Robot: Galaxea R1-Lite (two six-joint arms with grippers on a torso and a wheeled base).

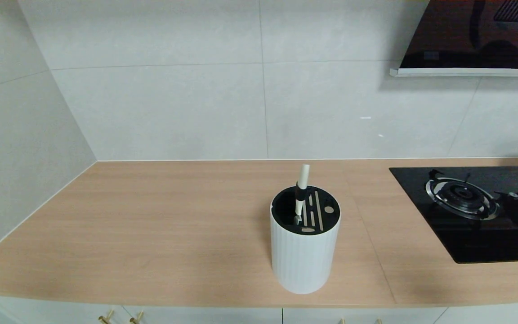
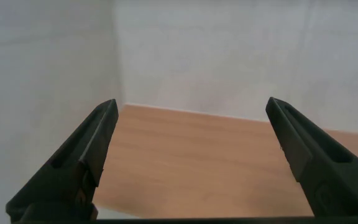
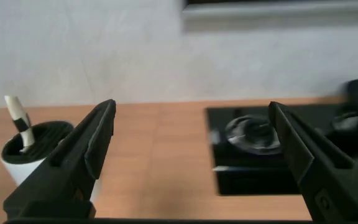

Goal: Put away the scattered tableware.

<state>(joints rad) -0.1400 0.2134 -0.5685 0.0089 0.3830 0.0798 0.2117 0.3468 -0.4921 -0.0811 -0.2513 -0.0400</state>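
Observation:
A white ribbed cylindrical holder [image 1: 304, 252] with a black slotted top stands near the front edge of the wooden counter [image 1: 173, 225]. One utensil with a cream and black handle [image 1: 302, 189] sticks up out of its open compartment, leaning slightly. The holder [image 3: 23, 158] and the handle [image 3: 17, 115] also appear in the right wrist view, off to one side of my right gripper [image 3: 191, 109], which is open and holds nothing. My left gripper [image 2: 191, 109] is open over bare counter near the wall corner, with nothing between its fingers.
A black gas hob [image 1: 475, 211] with metal burners is set into the counter at the right. A dark range hood [image 1: 475, 40] hangs above it. Tiled walls close the back and the left side. Cabinet handles [image 1: 119, 318] show below the counter's front edge.

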